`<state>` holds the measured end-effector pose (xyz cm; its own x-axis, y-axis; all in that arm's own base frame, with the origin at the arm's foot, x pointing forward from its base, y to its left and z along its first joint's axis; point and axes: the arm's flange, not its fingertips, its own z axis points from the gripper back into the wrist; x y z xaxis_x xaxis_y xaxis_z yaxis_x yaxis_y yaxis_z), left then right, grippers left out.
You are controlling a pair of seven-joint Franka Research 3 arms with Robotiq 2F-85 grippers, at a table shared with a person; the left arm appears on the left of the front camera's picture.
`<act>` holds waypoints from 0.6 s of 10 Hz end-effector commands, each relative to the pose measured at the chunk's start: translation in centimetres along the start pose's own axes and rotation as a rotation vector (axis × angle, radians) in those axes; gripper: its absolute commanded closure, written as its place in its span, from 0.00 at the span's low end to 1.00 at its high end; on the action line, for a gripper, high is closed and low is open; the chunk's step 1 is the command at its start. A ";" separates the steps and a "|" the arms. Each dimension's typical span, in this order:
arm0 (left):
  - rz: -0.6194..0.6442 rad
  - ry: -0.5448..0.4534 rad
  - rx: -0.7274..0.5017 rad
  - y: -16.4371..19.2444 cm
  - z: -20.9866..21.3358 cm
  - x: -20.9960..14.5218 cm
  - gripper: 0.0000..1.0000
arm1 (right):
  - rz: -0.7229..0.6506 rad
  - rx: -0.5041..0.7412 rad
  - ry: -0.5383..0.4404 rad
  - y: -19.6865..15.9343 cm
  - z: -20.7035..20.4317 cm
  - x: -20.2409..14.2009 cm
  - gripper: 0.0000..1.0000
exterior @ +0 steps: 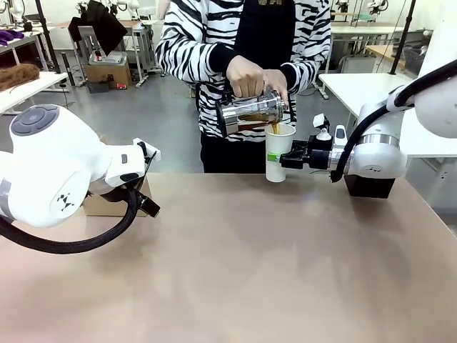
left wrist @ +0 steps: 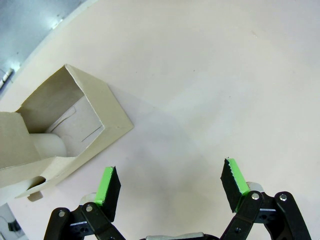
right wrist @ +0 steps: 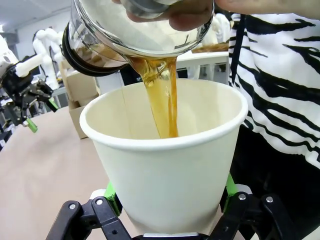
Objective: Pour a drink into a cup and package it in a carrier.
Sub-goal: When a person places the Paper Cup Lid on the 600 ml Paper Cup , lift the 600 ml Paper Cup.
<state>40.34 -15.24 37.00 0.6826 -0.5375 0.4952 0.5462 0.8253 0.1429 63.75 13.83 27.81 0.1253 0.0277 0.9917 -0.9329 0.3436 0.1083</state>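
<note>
Open workroom, other benches behind. Tan table [exterior: 235, 271] runs across the lower frame of the front view.

Person [exterior: 243, 43] in a striped top stands at the far edge, top centre, both hands [exterior: 250, 77] on a glass jug [exterior: 250, 113] tipped toward the right.

Left arm fills the lower left. The left gripper [left wrist: 170, 180] has its fingers spread wide over bare table and holds nothing. The cardboard carrier [left wrist: 65, 125] lies just beside it, upper left of the wrist view, a white cup in one of its pockets.

Right arm comes in from the right. The right gripper [right wrist: 170, 210] is clamped on the lower part of the white cup [exterior: 278, 153], a green pad on either side. The cup is upright at the far table edge, just under the jug's lip, with no lid on. I cannot tell whether its base touches the table.

The drink [right wrist: 162, 95] falls in a thin amber stream inside the rim, toward the far wall.

Step in hand, as I judge it: the pour. To do it well:
- hold the cup dead level, with no wrist roll;
- grip firm, but not enough to dent the paper;
- wait until the stream stops before moving toward the carrier.
</note>
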 end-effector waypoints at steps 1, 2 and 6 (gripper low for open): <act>0.002 -0.002 -0.002 0.0 0.1 0.0 0.00 | -0.001 -0.009 -0.016 0.2 -0.2 0.1 0.14; 0.002 -0.002 -0.002 0.0 0.1 0.0 0.00 | -0.001 -0.009 -0.016 0.2 -0.2 0.1 0.14; 0.002 -0.002 -0.002 0.0 0.1 0.0 0.00 | -0.001 -0.009 -0.016 0.2 -0.2 0.1 0.14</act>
<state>40.34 -15.24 37.00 0.6826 -0.5375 0.4952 0.5462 0.8253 0.1429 63.75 13.83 27.76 0.1261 0.0278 0.9916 -0.9328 0.3436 0.1090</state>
